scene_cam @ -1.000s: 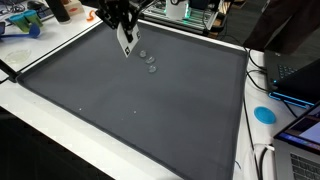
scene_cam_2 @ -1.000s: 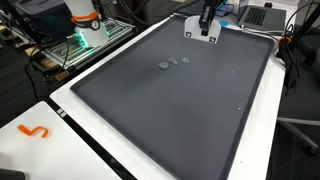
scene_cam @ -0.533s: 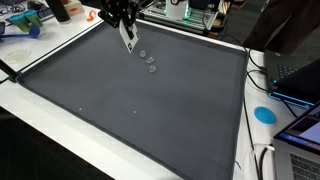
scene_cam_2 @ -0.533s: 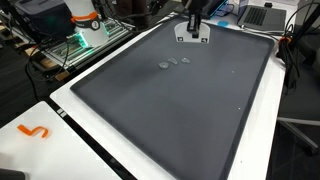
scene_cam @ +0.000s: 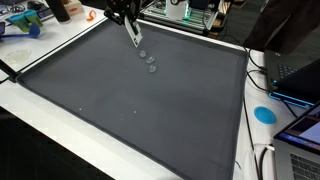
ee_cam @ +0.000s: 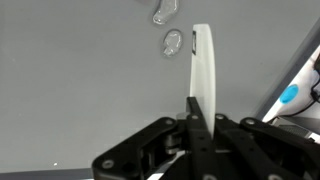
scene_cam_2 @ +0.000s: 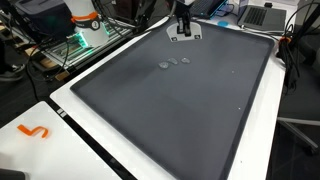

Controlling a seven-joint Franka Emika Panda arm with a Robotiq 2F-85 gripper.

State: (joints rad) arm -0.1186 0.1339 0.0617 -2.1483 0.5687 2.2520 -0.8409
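Hand (scene_cam: 129, 19) moved farther back, white strip (scene_cam: 134, 35) clamped

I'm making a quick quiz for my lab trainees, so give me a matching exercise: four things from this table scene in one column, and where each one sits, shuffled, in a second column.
Column one:
1. white strip
2. clear pieces
3. blue disc
4. dark mat

Column two:
A. lying on the dark mat
B. spread over the white table
C. clamped in the gripper
D. on the white table, off the dark mat

Pairs: 1-C, 2-A, 3-D, 4-B.
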